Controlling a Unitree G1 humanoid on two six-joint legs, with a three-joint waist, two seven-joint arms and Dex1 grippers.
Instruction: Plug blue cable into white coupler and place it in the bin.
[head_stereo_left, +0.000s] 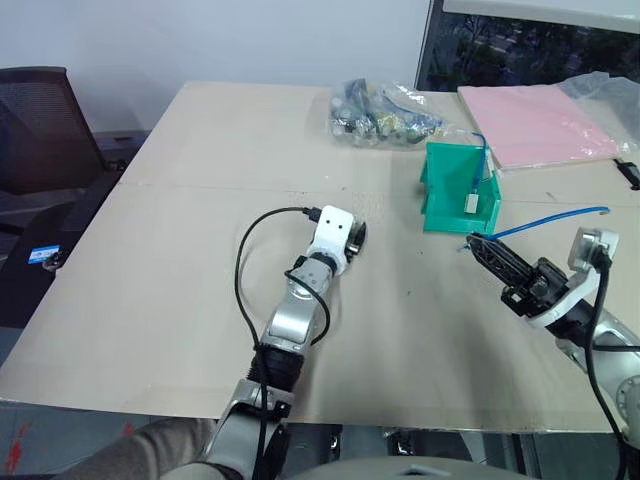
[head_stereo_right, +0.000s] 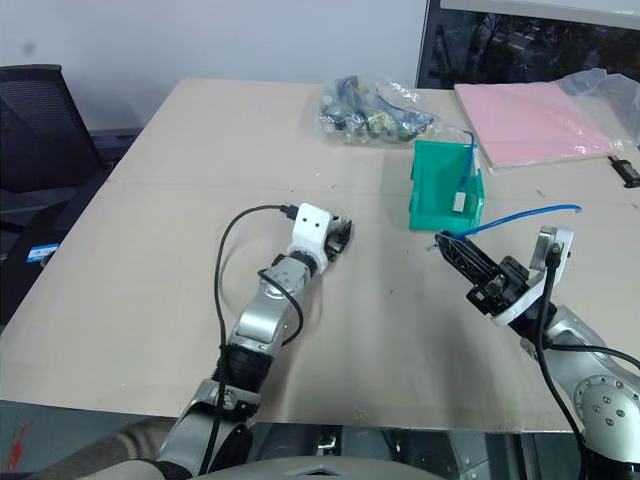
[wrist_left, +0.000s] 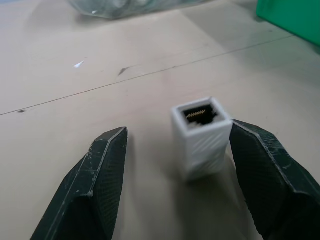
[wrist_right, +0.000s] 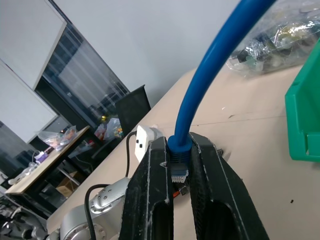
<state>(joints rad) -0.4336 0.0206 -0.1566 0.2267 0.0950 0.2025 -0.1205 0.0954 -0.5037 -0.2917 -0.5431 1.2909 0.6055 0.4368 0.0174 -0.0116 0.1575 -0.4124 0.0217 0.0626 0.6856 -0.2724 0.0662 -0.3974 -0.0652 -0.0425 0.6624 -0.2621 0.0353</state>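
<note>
Right gripper (wrist_right: 180, 165) is clamped tight on the blue cable (wrist_right: 210, 75) right at its plug, held up off the table (head_stereo_left: 180, 300). Left gripper (wrist_left: 175, 165) sits wide open with the white coupler (wrist_left: 201, 136) standing between its fingers (socket facing up). The teal bin (head_stereo_left: 455, 185) is further back.
</note>
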